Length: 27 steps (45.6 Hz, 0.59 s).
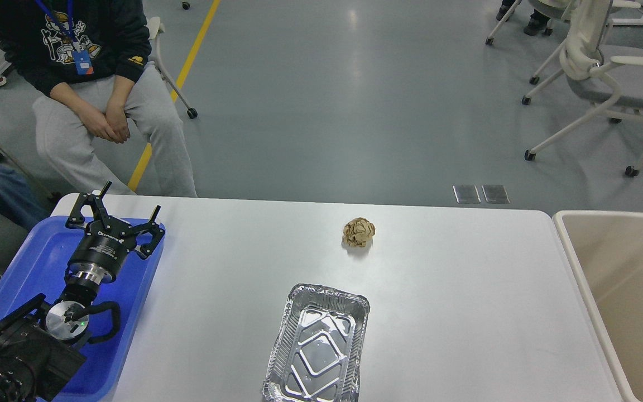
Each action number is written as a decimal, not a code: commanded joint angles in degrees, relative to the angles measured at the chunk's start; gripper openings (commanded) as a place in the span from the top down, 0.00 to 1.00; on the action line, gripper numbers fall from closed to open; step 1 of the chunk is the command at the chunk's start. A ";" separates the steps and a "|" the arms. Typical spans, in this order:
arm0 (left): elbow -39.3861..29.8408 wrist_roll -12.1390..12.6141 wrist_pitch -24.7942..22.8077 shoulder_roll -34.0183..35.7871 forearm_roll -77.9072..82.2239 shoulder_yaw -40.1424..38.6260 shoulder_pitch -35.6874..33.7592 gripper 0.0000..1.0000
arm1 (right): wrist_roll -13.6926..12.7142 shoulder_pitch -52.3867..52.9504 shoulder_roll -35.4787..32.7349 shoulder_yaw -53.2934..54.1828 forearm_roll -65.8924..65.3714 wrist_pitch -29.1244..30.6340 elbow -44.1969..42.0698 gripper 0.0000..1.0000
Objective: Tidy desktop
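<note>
Left pincer [118, 215] hangs spread and empty over the blue tray [31, 262], far left of the foil pan [317, 343]; paper ball [359, 231] on the table [466, 290] just behind the pan looks light, squishy; pinch its middle; right pincer not visible.

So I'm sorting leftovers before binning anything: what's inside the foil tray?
Nothing shows inside the foil tray: only its bare ribbed bottom. Its near end runs past the picture's edge, so that corner stays unseen. The crumpled paper ball lies apart on the desktop.
</note>
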 commanded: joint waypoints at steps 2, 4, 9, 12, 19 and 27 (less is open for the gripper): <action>0.00 0.02 0.00 0.00 0.00 0.00 0.01 0.00 | -1.39 2.57 -2.23 9.81 0.05 1.79 14.32 0.00; 0.00 0.02 0.00 0.00 0.00 0.00 0.01 0.00 | -1.31 2.93 -2.14 10.51 0.05 1.97 16.69 0.00; 0.00 0.02 0.00 0.00 0.00 0.00 0.01 0.00 | -1.30 3.19 -1.18 12.54 0.05 2.40 22.23 0.00; 0.00 0.02 0.00 0.00 0.00 0.00 0.01 0.00 | -1.30 3.28 0.14 12.98 0.05 2.76 24.26 0.00; 0.00 0.11 0.00 0.00 0.09 0.00 0.01 0.00 | -1.30 4.25 3.92 12.98 0.05 6.61 24.62 0.00; 0.00 0.02 0.00 0.00 0.09 0.00 0.01 0.00 | -1.30 3.98 8.84 13.07 0.05 13.48 23.47 0.00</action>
